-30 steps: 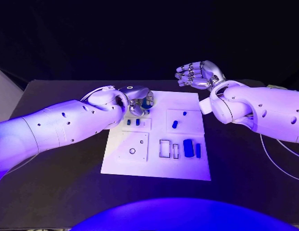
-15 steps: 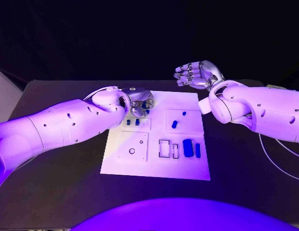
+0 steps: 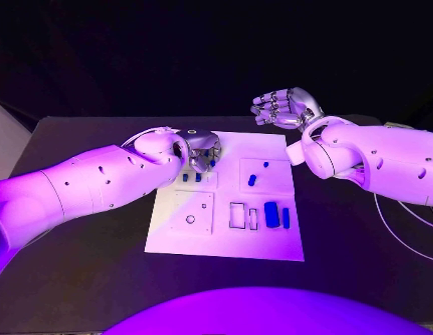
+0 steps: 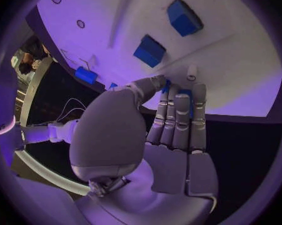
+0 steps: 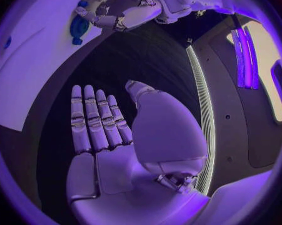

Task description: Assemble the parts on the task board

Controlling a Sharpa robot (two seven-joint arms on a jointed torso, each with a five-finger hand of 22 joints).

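No readable text, labels, brands or numbers on any visible surface.

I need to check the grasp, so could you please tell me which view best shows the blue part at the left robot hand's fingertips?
The left wrist view: the blue part peeks out beside the left robot hand fingertips, at the task board edge. In the head view the hand covers it. In the right wrist view a blue piece shows small beside that hand.

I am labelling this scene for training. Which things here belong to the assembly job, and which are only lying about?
Belong to the job:
task board
blue parts on it
left hand, fingers down at the board's far edge
right hand, held up beyond the board

Lying about:
black table
white cable on the table, by the right arm
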